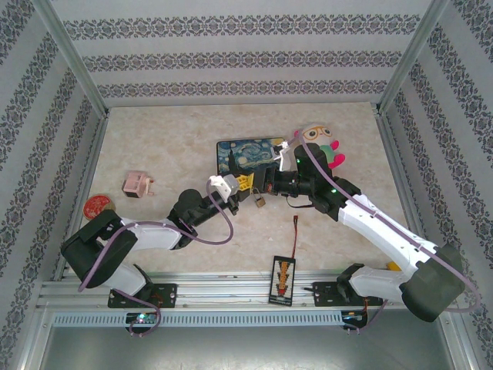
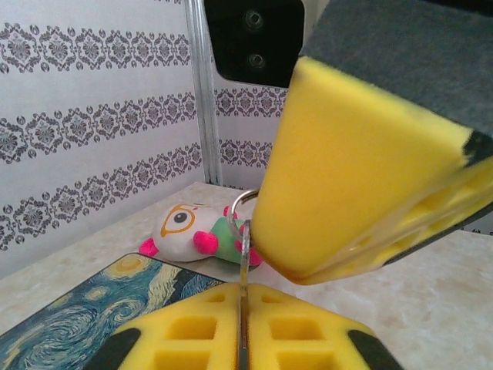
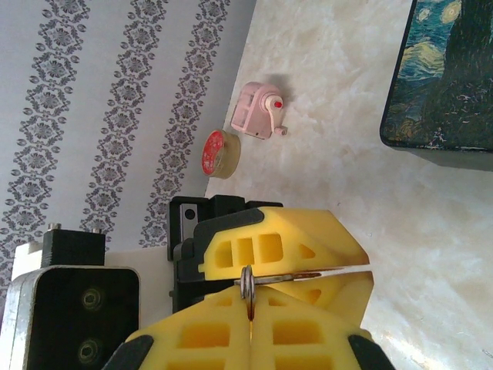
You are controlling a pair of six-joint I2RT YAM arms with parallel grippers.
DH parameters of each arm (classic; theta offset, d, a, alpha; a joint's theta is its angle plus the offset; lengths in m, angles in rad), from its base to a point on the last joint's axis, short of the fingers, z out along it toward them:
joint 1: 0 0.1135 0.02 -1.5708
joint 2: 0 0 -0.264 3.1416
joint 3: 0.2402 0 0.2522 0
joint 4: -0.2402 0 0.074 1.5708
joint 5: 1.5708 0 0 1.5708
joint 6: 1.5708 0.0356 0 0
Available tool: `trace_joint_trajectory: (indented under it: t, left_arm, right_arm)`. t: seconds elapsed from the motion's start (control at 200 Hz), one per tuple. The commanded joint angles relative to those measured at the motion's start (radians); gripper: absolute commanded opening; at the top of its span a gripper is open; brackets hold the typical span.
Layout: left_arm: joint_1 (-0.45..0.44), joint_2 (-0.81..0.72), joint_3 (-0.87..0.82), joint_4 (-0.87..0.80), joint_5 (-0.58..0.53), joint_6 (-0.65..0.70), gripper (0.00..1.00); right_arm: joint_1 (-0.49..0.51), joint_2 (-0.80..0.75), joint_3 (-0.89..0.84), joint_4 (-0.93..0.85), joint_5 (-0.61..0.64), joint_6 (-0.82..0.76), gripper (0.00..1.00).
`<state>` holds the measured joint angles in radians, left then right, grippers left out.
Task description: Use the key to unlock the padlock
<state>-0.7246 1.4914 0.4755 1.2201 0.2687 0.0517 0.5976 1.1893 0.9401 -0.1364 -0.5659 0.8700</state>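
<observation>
Mid-counter is tight: my jaws meet tip to tip just in front of the painted box point(image 1: 250, 156), with the plush toy point(image 1: 320, 146) just beside the box's right end. Bare counter point(image 1: 169, 139) lies open at the far left and along the back. A pink gadget point(image 1: 137, 185) and a tape roll point(image 1: 97, 205) sit near the left wall point(image 1: 46, 154); a small board point(image 1: 283, 279) lies at the near edge.

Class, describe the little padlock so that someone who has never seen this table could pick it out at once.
Find the painted box with the swirling night sky, in the middle of the table. Just nearer than its front edge is the padlock. Unlike the big box and the plush toy, it is tiny and brass-coloured.
</observation>
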Motion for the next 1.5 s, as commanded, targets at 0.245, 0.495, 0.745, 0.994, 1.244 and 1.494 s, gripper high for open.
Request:
trace_joint_trajectory:
  t: [0.245,0.495,0.745,0.994,1.244,1.494]
  left_arm:
    - [0.003,-0.078,0.003,-0.11,0.002,0.052,0.0]
    - [0.004,-0.347,0.112,-0.848,0.053,0.269,0.0]
    - [0.004,-0.45,0.371,-1.505,0.117,0.448,0.0]
    - [0.004,-0.406,0.622,-1.89,0.212,0.512,0.0]
    - [0.004,-0.358,0.718,-2.012,0.253,0.537,0.0]
    - [0.004,-0.342,0.738,-2.018,0.245,0.537,0.0]
  right_arm:
    - [-0.008,-0.037,-0.009,-0.003,0.02,-0.02,0.02]
    - [-0.019,-0.159,0.027,-0.178,0.152,-0.262,0.16]
    - [-0.022,-0.26,0.003,-0.145,0.092,-0.473,0.22]
    - [-0.021,-0.271,-0.019,-0.01,-0.139,-0.592,0.32]
    - [0.03,-0.212,-0.001,0.011,-0.3,-0.66,0.34]
    - [0.096,-0.14,0.053,-0.103,-0.29,-0.752,0.37]
